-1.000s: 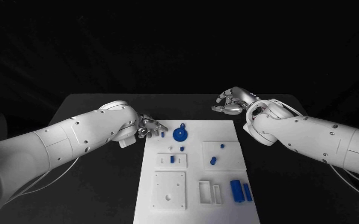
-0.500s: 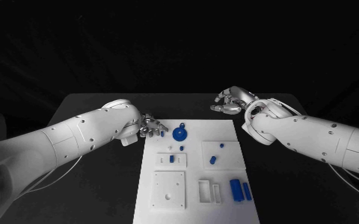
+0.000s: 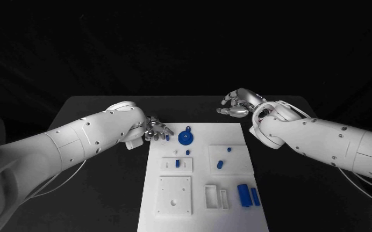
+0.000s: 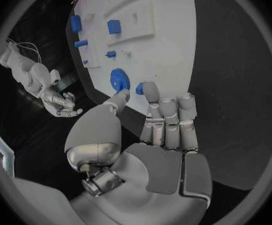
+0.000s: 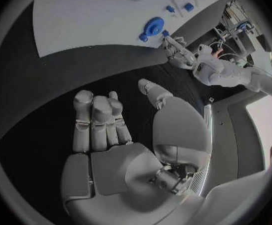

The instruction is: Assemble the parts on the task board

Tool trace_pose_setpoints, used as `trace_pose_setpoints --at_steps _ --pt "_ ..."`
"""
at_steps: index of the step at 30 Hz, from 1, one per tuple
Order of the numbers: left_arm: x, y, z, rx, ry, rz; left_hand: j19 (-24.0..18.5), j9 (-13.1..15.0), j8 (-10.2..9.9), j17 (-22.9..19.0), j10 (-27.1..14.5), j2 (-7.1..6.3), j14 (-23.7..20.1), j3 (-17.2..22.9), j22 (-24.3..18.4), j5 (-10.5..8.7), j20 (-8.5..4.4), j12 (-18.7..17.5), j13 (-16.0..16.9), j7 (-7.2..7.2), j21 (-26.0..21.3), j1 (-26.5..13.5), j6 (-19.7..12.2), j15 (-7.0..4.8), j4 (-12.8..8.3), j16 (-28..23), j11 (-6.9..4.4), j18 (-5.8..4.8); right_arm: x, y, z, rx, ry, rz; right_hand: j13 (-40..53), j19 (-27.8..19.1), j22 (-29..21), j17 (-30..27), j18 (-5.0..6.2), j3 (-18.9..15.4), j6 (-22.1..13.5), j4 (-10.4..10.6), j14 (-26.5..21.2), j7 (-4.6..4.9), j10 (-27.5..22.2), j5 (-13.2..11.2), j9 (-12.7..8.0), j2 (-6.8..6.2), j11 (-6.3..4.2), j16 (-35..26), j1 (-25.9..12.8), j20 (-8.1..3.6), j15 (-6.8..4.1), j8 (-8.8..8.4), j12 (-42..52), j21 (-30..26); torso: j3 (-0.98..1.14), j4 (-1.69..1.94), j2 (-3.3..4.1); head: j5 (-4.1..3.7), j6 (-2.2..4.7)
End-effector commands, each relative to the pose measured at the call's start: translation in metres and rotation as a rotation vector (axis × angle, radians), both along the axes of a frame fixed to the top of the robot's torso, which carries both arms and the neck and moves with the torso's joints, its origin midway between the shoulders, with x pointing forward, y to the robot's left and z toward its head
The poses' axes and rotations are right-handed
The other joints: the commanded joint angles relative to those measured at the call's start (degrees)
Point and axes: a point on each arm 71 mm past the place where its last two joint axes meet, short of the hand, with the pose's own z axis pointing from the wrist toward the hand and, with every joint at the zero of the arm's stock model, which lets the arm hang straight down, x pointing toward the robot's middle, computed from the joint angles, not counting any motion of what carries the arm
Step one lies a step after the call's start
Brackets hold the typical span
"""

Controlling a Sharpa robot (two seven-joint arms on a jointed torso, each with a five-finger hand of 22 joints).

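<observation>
The small blue peg [image 3: 168,137] lies at the far left corner of the task board [image 3: 203,200], right at my left hand's fingertips [image 4: 150,89]; whether they touch it I cannot tell. Just beyond it, toward the board's middle, sits the blue gear [image 3: 186,137], a round disc with a small knob at its far edge. In the left wrist view the thumb tip stands at the gear's rim and the peg shows beside the longest fingertip, so both pieces are off to the thumb's side of the fingers, not directly ahead. The peg looks short, and I cannot make out which way its long axis runs.

My left hand [image 3: 154,130] holds nothing: fingers extended side by side, thumb set a little apart, palm low over the board's edge. It is plainly the nearer hand to peg and gear. My right hand [image 3: 238,105] hovers beyond the board's far right corner, well apart from every part, its fingers loosely curved with nothing between them.

Further from my left hand, toward my body, lie the white raised blocks [image 3: 177,165] with small blue pieces on them, and two blue bars [image 3: 248,195] near the board's right edge.

I can read no brand, label or writing anywhere.
</observation>
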Motion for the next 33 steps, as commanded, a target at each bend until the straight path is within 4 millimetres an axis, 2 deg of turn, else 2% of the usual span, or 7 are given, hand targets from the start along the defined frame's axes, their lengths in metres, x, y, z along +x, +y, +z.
trace_pose_setpoints --at_steps 1,2,9,15,32,33 --pt "-0.0023 -0.0036 -0.0052 0.006 0.025 -0.026 -0.32 -0.11 0.01 0.09 -0.15 1.91 -0.36 0.02 0.11 -0.15 -5.47 0.35 0.06 -0.19 0.31 0.68 0.29 0.04 -1.26 0.29 -0.14 -0.03 -0.0002 0.0015 -0.0001 -0.002 0.001 0.012 -0.06 0.09 0.86 0.06 3.63 -0.08 0.07 0.22 0.49 0.4 -0.22 0.27 -0.04 0.44 0.01 -0.38 -0.15 -0.35 0.06 0.05 0.3 -0.35 0.04 0.01 -0.03 0.01 -0.11" --pt "-0.0022 -0.0034 -0.0054 0.007 0.026 -0.027 -0.35 -0.12 0.06 0.09 -0.13 2.57 -0.37 -0.04 0.17 -0.12 -5.46 0.38 0.06 -0.18 0.34 1.34 0.35 0.02 -2.18 0.32 -0.14 -0.06 -0.0002 0.0015 -0.0001 -0.002 0.001 0.011 -0.06 0.09 0.86 0.06 3.63 -0.08 0.07 0.22 0.49 0.4 -0.22 0.28 -0.04 0.45 0.01 -0.38 -0.15 -0.35 0.06 0.05 0.3 -0.35 0.05 0.02 -0.04 0.02 -0.11" --pt "-0.0022 -0.0029 -0.0063 0.01 0.034 -0.03 -0.32 -0.23 0.35 0.08 0.05 4.92 -0.3 0.02 0.33 -0.13 -5.44 0.47 0.05 -0.28 0.39 3.39 0.82 -0.03 -5.53 0.49 -0.2 -0.19 0.0001 0.0017 -0.0002 -0.002 0.001 0.011 -0.06 0.09 0.86 0.07 3.63 -0.08 0.08 0.22 0.49 0.4 -0.22 0.28 -0.04 0.48 0.01 -0.38 -0.13 -0.35 0.06 0.06 0.3 -0.36 0.06 0.05 -0.07 -0.06 -0.24" --pt "-0.0027 -0.0042 -0.0068 0.01 0.04 -0.037 -0.17 -0.21 0.96 0.08 0.34 6.3 -0.19 0.02 0.44 -0.1 -5.41 0.55 0.01 -0.49 0.45 4.25 1.82 -0.19 -8.1 0.67 -0.37 -0.38 0.0003 0.0026 -0.0002 -0.002 0.001 0.013 -0.07 0.09 0.87 0.07 3.63 -0.08 0.08 0.22 0.49 0.4 -0.22 0.28 -0.04 0.49 0.01 -0.39 -0.11 -0.35 0.06 0.06 0.3 -0.36 0.04 0.06 -0.07 -0.01 -0.3" --pt "-0.0026 -0.0038 -0.0061 0.0 0.023 -0.03 0.63 -0.22 2.41 0.14 1.7 8.53 0.56 0.81 0.65 -0.04 -5.68 0.71 -0.18 -1.15 0.69 4.72 4.39 -0.78 -12.19 1.2 -0.98 -0.53 0.0006 0.0029 -0.0003 -0.002 0.0 0.013 -0.09 0.09 0.88 0.08 3.63 -0.13 0.09 0.26 0.5 0.41 -0.23 0.27 -0.04 0.49 0.02 -0.4 -0.13 -0.35 0.07 0.06 0.32 -0.38 -0.02 0.06 -0.09 0.01 -0.4" --pt "-0.0028 -0.0038 -0.0061 -0.001 0.022 -0.029 0.83 0.09 3.12 0.18 1.99 8.99 0.78 1.1 0.71 0.04 -5.76 0.8 -0.17 -1.45 0.8 5.11 5.54 -0.97 -12.83 1.35 -1.2 -0.5 0.0007 0.003 -0.0003 -0.002 0.0 0.013 -0.09 0.09 0.88 0.08 3.63 -0.13 0.09 0.26 0.5 0.41 -0.23 0.27 -0.04 0.49 0.02 -0.4 -0.13 -0.35 0.07 0.06 0.32 -0.38 -0.03 0.06 -0.09 0.01 -0.4"
